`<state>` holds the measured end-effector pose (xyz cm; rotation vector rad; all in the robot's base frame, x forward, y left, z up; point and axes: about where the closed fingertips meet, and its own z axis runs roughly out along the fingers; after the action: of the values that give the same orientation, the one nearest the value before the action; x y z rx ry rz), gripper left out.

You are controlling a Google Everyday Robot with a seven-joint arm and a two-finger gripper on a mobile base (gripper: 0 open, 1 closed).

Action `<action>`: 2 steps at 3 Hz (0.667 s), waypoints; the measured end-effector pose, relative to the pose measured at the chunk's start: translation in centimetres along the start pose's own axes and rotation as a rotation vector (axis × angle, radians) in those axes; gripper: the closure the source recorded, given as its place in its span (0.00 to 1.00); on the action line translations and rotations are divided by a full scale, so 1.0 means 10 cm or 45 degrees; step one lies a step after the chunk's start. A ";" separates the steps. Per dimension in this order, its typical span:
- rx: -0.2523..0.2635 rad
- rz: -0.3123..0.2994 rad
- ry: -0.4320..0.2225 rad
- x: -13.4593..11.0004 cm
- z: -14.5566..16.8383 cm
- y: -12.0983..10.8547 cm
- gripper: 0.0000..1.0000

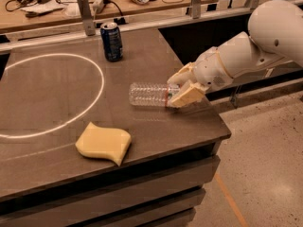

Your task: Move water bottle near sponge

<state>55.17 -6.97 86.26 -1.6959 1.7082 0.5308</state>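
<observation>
1. Desk (42, 103): dark flat top carrying everything listed. A pale ring (102, 82) is marked on its left half. No hazard to you there.

2. Sponge (103, 143): pale yellow, wavy-edged, lying flat near the front edge, left of centre. This is your target zone. Risk: a bottle brought in fast would likely shove this light pad toward the front edge, or off it.

3. Soda can (112, 41): dark blue, upright at the back, well apart from the sponge. Low risk unless your path swings rearward.

4. Water bottle (147, 94): clear and ribbed, lying on its side mid-desk, base to the left, cap end to the right. It is well apart from the sponge, so the move is not yet done. Risk: it is round and probably light, so a nudge would roll it toward the front or back. A hold this far toward the cap end leaves the long body unsupported, so expect droop or pivot on lifting.

5. Tool (174, 91): cream-coloured, at the bottle's cap end, hiding the cap. You cannot tell whether it is open, closed or gripping. Risk: if you travel before the grip is sure, the bottle stays behind or skids.

6. Arm (246, 56): white, reaching in from the right over the desk's right edge. Risk: a rightward push sends the bottle over that edge.
</observation>
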 end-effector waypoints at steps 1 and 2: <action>0.016 -0.009 -0.015 -0.16 0.03 0.00 0.95; 0.018 0.009 -0.022 -0.39 0.11 0.03 1.00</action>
<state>54.77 -3.39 88.20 -1.6713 1.7027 0.5339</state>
